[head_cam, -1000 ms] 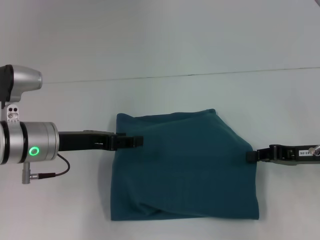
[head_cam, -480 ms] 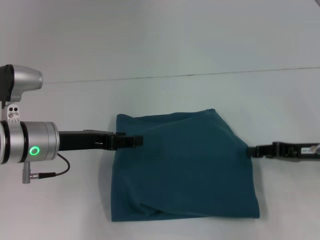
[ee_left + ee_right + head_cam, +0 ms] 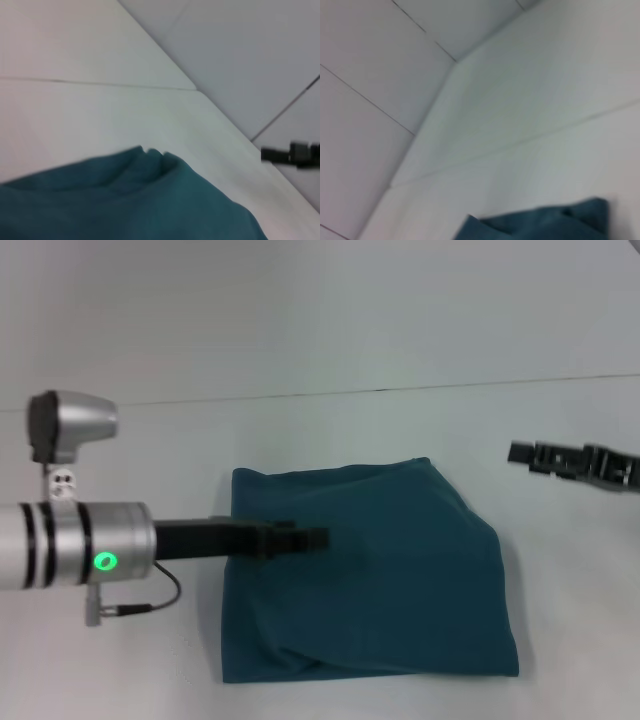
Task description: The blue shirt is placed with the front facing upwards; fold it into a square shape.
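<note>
The blue shirt (image 3: 370, 580) lies folded into a rough square on the white table, plain cloth facing up, no print showing. Its near left corner has a loose fold. My left gripper (image 3: 312, 539) reaches in from the left and hangs over the shirt's left half. My right gripper (image 3: 522, 453) floats off to the right of the shirt, clear of its edge and holding no cloth. In the left wrist view the shirt (image 3: 125, 205) fills the lower part, with the right gripper (image 3: 292, 154) far off. The right wrist view catches only a strip of the shirt (image 3: 545, 225).
White table (image 3: 330, 430) all around the shirt, with a thin seam line (image 3: 400, 389) running across behind it. A pale wall stands beyond the table's far edge.
The right gripper has left the shirt's right edge and risen away to the far right. The left gripper has moved further in over the shirt. The shirt's outline is unchanged.
</note>
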Motion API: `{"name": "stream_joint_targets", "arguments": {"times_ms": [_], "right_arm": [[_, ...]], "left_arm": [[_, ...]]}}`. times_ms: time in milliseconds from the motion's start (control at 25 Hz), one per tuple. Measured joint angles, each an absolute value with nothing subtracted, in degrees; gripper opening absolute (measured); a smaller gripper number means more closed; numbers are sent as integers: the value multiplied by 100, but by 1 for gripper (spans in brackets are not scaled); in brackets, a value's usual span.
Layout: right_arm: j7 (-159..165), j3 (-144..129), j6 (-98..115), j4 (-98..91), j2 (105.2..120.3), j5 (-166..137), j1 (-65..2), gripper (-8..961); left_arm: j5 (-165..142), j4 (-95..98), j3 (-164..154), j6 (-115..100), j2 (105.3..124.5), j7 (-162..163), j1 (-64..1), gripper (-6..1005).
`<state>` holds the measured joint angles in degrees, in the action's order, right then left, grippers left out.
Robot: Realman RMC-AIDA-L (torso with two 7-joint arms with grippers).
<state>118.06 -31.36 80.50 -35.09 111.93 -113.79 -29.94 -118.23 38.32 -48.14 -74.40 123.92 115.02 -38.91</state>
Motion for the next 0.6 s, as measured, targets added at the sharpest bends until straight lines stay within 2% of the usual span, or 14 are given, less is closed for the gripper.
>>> {"name": "stream_joint_targets", "arguments": {"times_ms": [200,600], "right_arm": [[11785,-3154,8167,-3569,11188,-11250,-3126,735],[11681,-3131,8181,-3575,11219,-11245,-3183,737]], "left_arm": [[-11825,3167,-4837,-7056,12394,11192,-4081,644],[-11799,2669,-5174,-6656,12410,11024,-4172,644]]}}
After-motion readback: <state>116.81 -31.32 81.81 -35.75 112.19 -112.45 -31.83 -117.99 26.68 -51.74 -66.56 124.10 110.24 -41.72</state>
